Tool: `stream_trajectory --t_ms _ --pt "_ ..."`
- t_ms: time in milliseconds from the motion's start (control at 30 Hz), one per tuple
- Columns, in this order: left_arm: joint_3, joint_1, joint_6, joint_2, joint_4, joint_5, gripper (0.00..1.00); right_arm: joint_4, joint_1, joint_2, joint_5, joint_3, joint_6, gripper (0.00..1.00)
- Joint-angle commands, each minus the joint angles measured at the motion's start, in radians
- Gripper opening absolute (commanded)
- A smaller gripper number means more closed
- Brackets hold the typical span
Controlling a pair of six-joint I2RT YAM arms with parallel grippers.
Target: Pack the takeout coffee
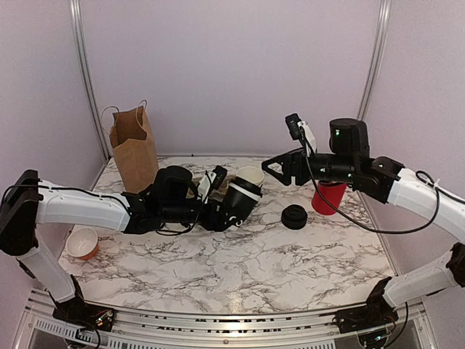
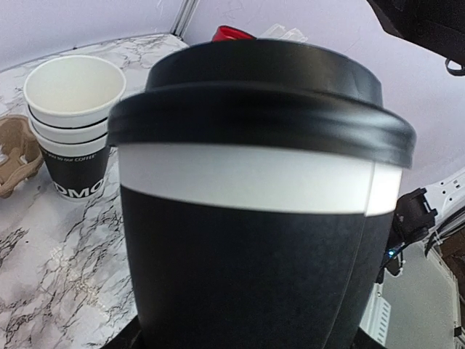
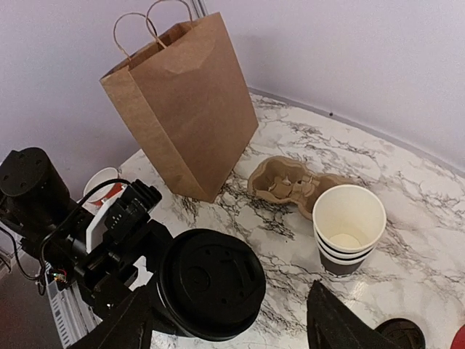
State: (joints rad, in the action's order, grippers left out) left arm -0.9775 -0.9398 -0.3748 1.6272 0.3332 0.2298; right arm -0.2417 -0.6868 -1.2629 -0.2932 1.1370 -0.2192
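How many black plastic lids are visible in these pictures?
2. The fitted lid sits on the takeout coffee, held by the left gripper. The loose lid lies on the table, near the red cup. More may be hidden.
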Motion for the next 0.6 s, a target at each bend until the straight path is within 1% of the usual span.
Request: stream_trajectory --t_ms 0,67,100,167,267,400,500,567 --pt "0.018 0.018 -0.075 -0.065 0.147 0.140 0.59 0.106 -0.125 0.122 0.184 -0.060 0.188 0.67" --pt "0.017 0.021 -0.088 -0.087 0.153 0.168 0.59 0.147 -0.214 0.149 0.312 -0.107 0.278 0.62" --pt "0.017 0.023 -0.092 -0.098 0.156 0.179 0.59 0.175 -0.238 0.158 0.354 -0.127 0.322 0.61" --pt "0.020 0.032 -0.099 -0.124 0.156 0.196 0.59 0.211 -0.271 0.175 0.402 -0.161 0.376 0.55" --pt "0.028 0.048 -0.109 -0.169 0.156 0.227 0.59 0.259 -0.300 0.204 0.418 -0.187 0.452 0.48" --pt "0.033 0.068 -0.108 -0.212 0.156 0.280 0.59 0.342 -0.317 0.255 0.441 -0.241 0.564 0.47" --pt "0.027 0.073 -0.102 -0.223 0.136 0.320 0.59 0.412 -0.319 0.284 0.405 -0.280 0.649 0.48" --pt "0.024 0.073 -0.087 -0.227 0.115 0.332 0.59 0.446 -0.321 0.294 0.380 -0.286 0.676 0.48"
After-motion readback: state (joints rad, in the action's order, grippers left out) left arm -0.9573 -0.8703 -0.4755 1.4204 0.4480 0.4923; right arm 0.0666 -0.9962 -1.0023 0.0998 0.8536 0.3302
